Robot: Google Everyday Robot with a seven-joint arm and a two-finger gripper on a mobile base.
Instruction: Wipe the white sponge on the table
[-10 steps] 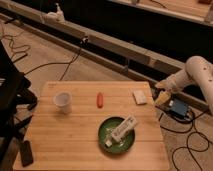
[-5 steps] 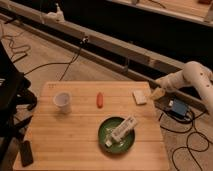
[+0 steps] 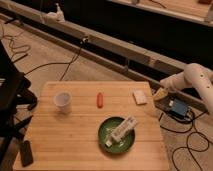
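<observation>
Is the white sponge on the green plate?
No, the small flat white sponge lies on the bare light-wood table near its right edge, where the gripper hangs, apart from the round green plate.
</observation>
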